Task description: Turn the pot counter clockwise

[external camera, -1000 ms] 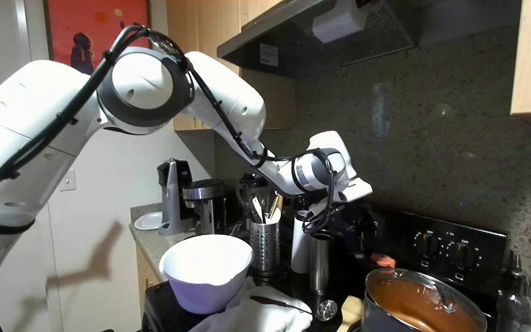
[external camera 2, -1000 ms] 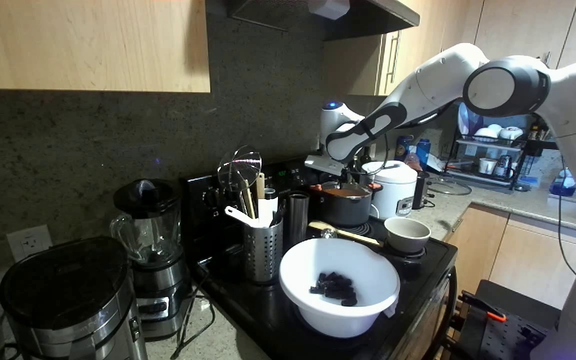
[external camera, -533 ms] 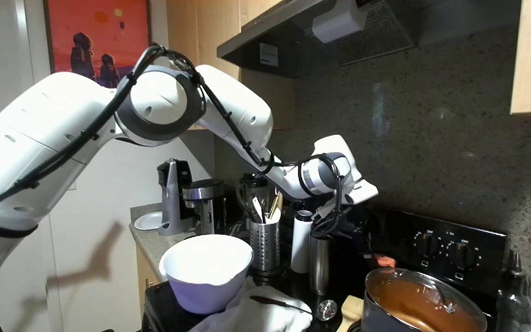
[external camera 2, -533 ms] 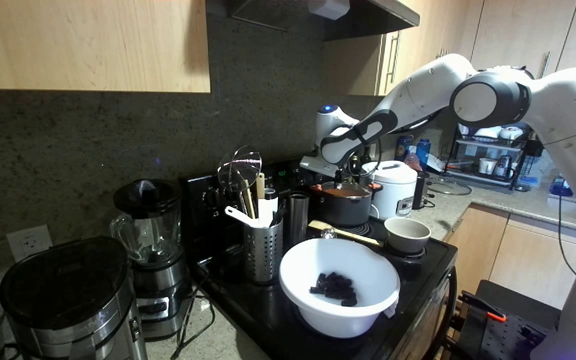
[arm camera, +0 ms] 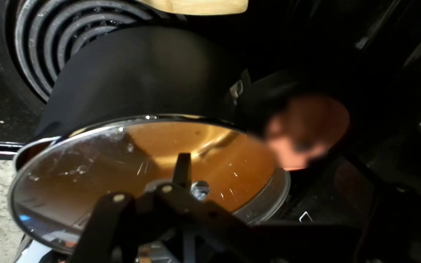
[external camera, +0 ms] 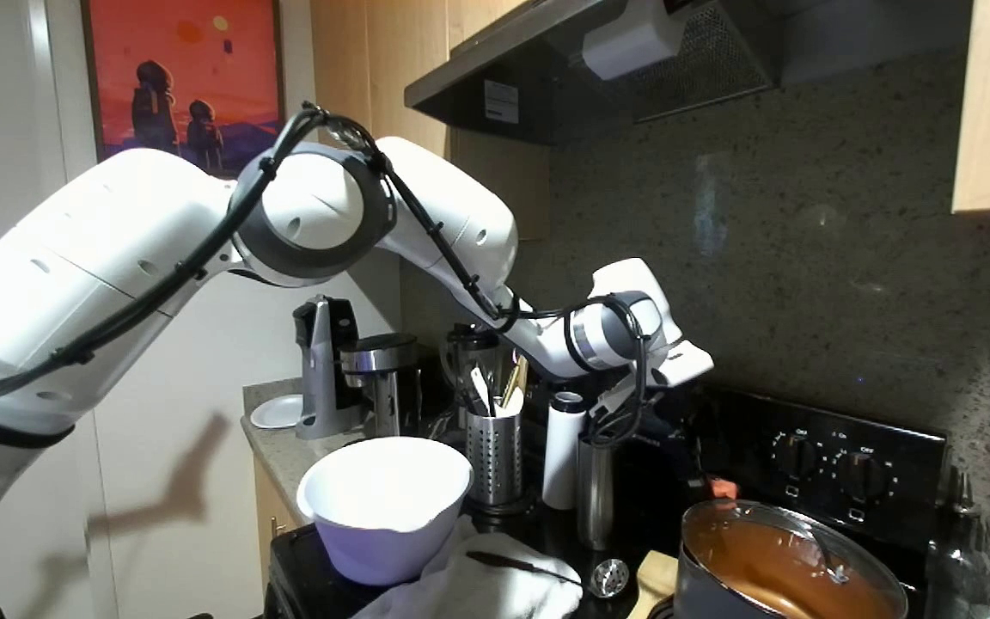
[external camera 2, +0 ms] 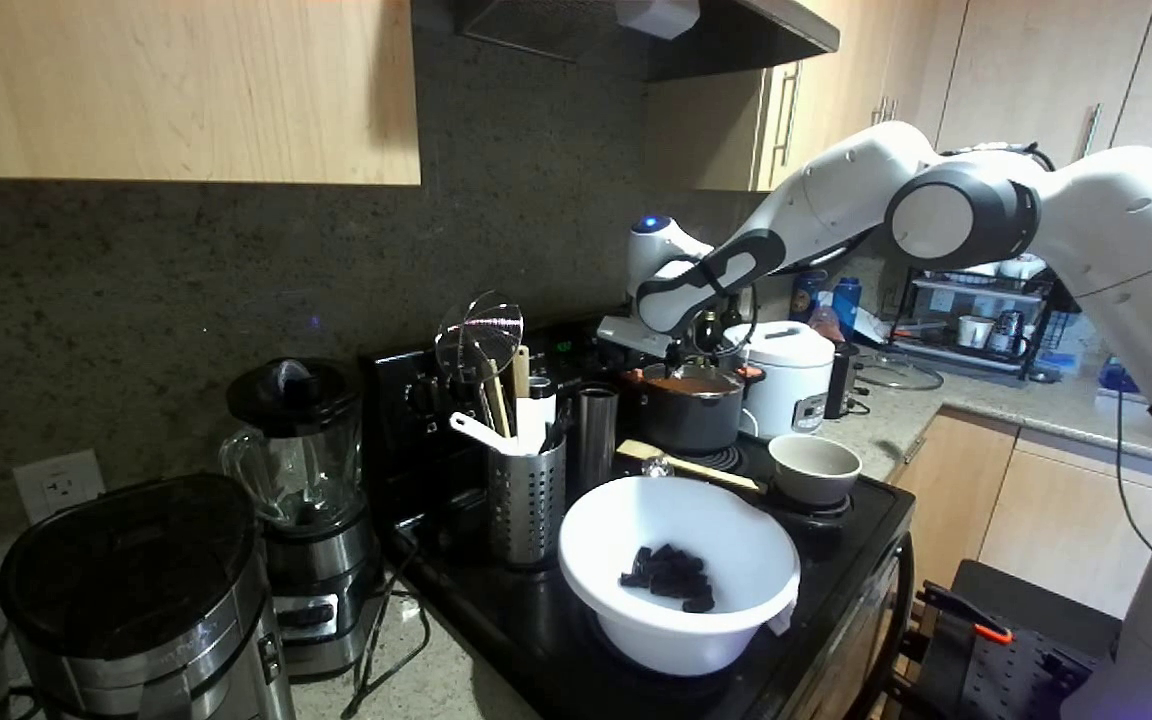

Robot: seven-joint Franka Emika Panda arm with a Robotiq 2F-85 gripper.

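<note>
Lying beneath, the black stove [external camera 2: 511,612] is topped by the lidded pot [external camera 2: 688,420], from which a white bowl [external camera 2: 678,642] is set well apart, while the tool [external camera 2: 674,363], spread wide, is suspended close to the pot, near one of its orange handles [external camera: 723,487].

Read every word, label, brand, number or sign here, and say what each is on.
"OFF": above each of two round black knobs on the black stove panel.
Too small or blurred:
marks around those knobs
green digits on that panel
white rectangular label on the dark metal range hood
any print on the grey panel of the white round cooker
</note>
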